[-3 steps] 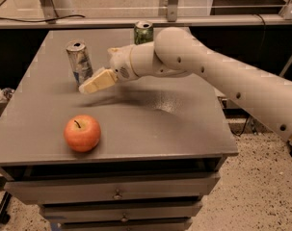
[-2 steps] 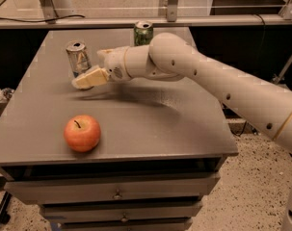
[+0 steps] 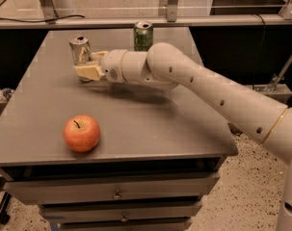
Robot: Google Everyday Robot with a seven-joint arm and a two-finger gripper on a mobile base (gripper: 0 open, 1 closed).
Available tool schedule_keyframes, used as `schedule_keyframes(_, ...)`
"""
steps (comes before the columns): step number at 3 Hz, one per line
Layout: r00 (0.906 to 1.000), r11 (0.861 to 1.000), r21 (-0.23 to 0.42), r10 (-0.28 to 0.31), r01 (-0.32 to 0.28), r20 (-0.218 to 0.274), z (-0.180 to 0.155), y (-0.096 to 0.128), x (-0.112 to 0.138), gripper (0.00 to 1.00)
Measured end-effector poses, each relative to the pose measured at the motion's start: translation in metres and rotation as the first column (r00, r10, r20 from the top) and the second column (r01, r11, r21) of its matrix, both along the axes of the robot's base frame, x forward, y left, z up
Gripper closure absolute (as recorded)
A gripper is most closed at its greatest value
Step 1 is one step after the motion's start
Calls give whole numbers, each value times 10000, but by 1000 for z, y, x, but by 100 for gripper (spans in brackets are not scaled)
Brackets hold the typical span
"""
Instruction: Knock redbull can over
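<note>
- Redbull can [image 3: 79, 49]: standing on the far-left part of the bench [image 3: 155, 129], touching the gripper [image 3: 90, 69] at its lower right side.
- Gripper: degree of opening cannot be determined.
- Bench: grey top over drawers [image 3: 116, 194]; green can [image 3: 143, 35] at the rear, apple [image 3: 82, 133] front-left.
- Room: speckled floor [image 3: 244, 186].

A grey drawer cabinet [image 3: 150, 129] stands on speckled floor [image 3: 242, 191], metal railing [image 3: 208, 20] behind.

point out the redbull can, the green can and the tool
redbull can [image 3: 81, 52], camera view, upper side wall
green can [image 3: 143, 37], camera view, front side wall
tool [image 3: 86, 71], camera view, its tip, low by the redbull can
</note>
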State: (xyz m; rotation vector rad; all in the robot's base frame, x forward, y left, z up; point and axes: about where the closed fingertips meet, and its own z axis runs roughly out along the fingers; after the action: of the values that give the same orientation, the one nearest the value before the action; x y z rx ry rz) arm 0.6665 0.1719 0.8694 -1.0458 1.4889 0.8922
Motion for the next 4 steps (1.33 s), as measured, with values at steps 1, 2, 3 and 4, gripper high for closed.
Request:
schedule_keyframes(1, 10000, 9995, 289, -85, 86, -18, 0, 1, 1, 88)
schedule_keyframes(2, 9999, 9997, 169, -159, 159, -11, 2, -5, 1, 100)
schedule_keyframes(3, 9997, 9992, -304, -255, 255, -15, 8, -20, -1, 100)
schedule_keyframes(4, 9998, 9915, -1281, -214, 208, -31, 18, -40, -6, 100)
